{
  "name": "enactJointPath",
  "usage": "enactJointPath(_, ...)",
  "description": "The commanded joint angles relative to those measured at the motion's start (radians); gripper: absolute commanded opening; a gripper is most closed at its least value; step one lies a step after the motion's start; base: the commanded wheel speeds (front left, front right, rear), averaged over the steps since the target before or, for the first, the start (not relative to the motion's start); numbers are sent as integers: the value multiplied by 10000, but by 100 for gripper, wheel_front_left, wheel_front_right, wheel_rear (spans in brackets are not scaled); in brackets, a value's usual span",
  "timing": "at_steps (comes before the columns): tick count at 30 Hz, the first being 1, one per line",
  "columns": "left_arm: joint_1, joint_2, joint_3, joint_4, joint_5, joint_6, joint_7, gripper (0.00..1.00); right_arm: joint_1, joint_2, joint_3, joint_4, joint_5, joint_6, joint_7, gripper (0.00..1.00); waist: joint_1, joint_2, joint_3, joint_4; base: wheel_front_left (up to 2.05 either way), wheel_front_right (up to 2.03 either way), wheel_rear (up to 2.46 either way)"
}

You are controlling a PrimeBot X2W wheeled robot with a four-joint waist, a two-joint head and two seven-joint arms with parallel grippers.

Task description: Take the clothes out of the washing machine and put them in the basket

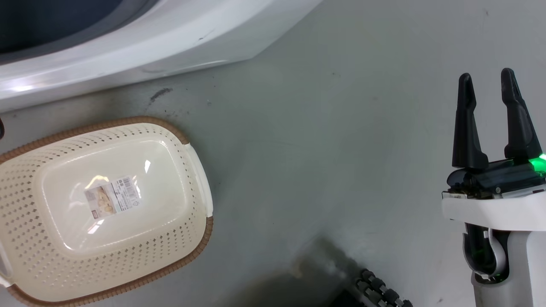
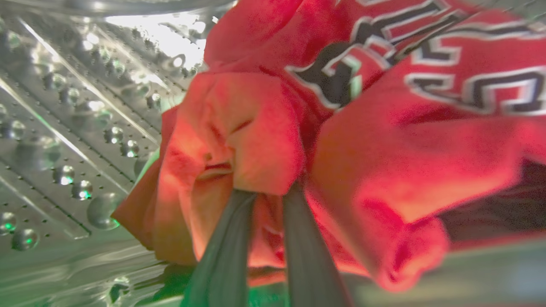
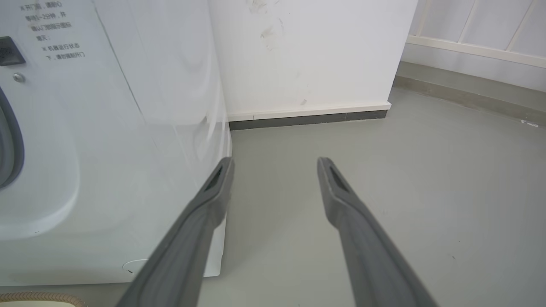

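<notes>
Two grippers, three views.

Head view: the grey floor (image 1: 320,149) is smooth and slightly glossy, with a dark scuff (image 1: 160,94) and specks close to the washer (image 1: 170,38). Washer's white curved front runs across the top left, with the dark porthole edge in the corner. Basket (image 1: 106,123) sits on the floor at lower left, near the washer but not touching it, with a sticker (image 1: 111,196) on its bottom. Right gripper (image 1: 486,74) is at the right edge, fingers pointing up and spread over bare floor, with a green light at its base. Dark ribbed part at bottom centre, can't tell what it is.

Left wrist view: left gripper (image 2: 269,192) is inside the drum (image 2: 64,128), fingers close together and pinching a fold of the clothes (image 2: 384,162), tips buried in cloth. Red fabric bunches around the fingers, with black-and-white lettering at upper right. Drum wall at left is perforated steel with raised bumps and glare near the top.

Right wrist view: right fingers are wide apart above grey floor. Washer's white body is at left, with a grey gasket at the edge and small printed text at top left. White wall (image 3: 307,55) behind is smudged, with dark skirting (image 3: 307,119) where it meets the floor. Basket's brown rim shows in the bottom left corner, by the washer's base.
</notes>
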Motion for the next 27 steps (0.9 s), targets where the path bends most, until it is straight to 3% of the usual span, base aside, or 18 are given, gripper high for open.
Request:
enactJointPath(1, 241, -73, -31, -57, -137, -1, -279, 0, -100, 16, -26, 20, -100, -7, -21, 100, 0, 0, -305, 103, 0, 0, 0)
enactJointPath(16, 2446, -831, -771, -499, -1595, -2, -3088, 0, 273, 13, -158, 179, -848, -7, -23, 100, 0, 0, -1843, 989, 0, 0, 0)
enactJointPath(27, 4758, -987, -1414, -1249, -2850, -2, -5066, 0, 710, 12, -205, 350, -1171, -7, -21, 100, 0, 0, -3175, 1566, 0, 0, 0)
